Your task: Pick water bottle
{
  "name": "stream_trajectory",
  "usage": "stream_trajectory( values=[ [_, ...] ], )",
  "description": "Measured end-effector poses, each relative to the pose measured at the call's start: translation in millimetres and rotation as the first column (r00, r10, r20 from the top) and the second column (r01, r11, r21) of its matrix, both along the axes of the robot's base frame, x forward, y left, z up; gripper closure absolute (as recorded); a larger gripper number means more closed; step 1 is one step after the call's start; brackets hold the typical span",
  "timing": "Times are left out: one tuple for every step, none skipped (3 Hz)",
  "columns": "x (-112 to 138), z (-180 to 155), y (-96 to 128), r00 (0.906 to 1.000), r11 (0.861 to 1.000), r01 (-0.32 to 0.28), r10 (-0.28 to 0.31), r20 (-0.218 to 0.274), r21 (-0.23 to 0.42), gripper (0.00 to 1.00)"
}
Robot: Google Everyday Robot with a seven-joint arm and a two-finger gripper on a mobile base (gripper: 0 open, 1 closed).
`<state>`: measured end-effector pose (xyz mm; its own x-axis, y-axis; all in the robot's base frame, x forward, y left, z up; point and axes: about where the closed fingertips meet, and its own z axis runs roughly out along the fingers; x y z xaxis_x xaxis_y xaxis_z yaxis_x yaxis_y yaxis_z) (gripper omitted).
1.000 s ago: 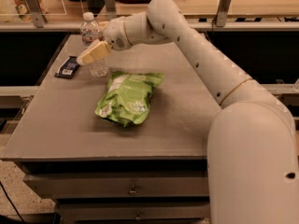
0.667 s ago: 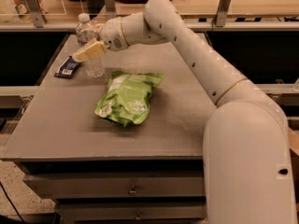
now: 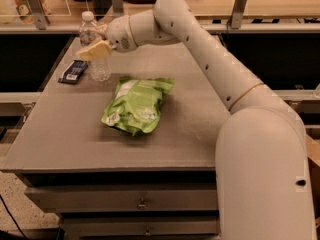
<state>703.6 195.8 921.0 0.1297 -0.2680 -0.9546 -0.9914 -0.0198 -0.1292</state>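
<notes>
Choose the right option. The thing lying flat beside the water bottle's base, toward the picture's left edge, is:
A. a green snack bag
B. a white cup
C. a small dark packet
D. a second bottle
C: a small dark packet lies flat next to the base of the water bottle, while the green snack bag sits nearer the front, and the tool is at the bottle's mid-height.

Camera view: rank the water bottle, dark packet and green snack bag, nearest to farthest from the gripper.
1. water bottle: right at the gripper, far left of the table.
2. dark packet: lying left of the bottle.
3. green snack bag: mid-table, nearer the camera.
</notes>
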Motion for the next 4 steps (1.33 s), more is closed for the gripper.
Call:
stream_trajectory(
  values=[
    [2.6, 27.7, -8.1, 0.9990, 1.000, 0.004, -0.004, 0.045, -0.010, 1.00],
    [10.9, 53.2, -17.9, 0.9959, 0.999, 0.023, -0.021, 0.087, -0.029, 1.00],
    [22.0, 72.4, -23.2, 0.9924, 0.998, 0.044, -0.038, 0.117, -0.052, 1.00],
    [29.4, 82.9, -26.5, 0.9908, 0.994, 0.049, -0.036, 0.131, -0.100, 1.00]
  ],
)
